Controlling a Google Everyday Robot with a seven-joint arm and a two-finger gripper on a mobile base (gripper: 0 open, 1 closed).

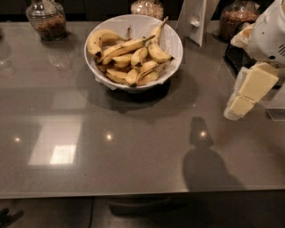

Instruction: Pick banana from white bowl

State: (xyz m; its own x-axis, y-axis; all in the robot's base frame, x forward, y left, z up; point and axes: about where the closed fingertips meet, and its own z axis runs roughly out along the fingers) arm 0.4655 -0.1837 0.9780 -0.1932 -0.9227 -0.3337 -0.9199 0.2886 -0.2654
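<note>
The white bowl [174, 41] stands at the back middle of the grey counter and holds several bananas. The plump, strongly curved yellow banana [99, 39] lies at the bowl's upper left, its dark tip pointing down. A long slim banana [126, 46] lies across the pile beside it. My gripper [233, 112], cream and white, hangs at the right edge of the view. It is above the counter, well to the right of the bowl and apart from it. It holds nothing that I can see.
A glass jar [46, 18] stands at the back left, another jar [147, 7] behind the bowl, and a third [239, 18] at the back right. A white stand [194, 20] is right of the bowl. A dark rack [233, 58] is behind my gripper.
</note>
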